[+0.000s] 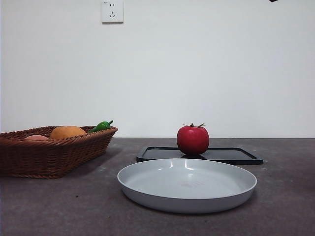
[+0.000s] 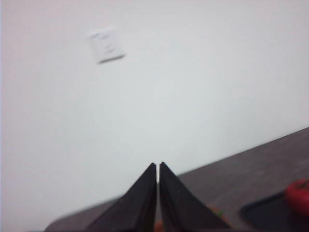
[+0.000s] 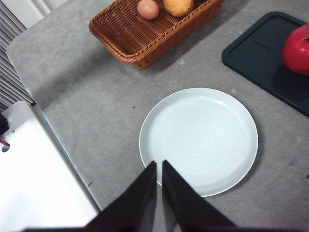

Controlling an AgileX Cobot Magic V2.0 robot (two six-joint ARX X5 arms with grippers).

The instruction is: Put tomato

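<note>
The red tomato with a dark green stem stands on a black tray behind an empty white plate. In the right wrist view the tomato sits on the tray beyond the plate. My right gripper is shut and empty, high above the plate's near rim. My left gripper is shut and empty, raised and facing the wall; the tomato shows blurred at the edge of its view. Only a black tip of an arm shows in the front view.
A brown wicker basket stands at the left, holding an orange fruit, a pinkish egg-like item and a green pepper. A wall socket is on the white wall. A white box lies off the table edge.
</note>
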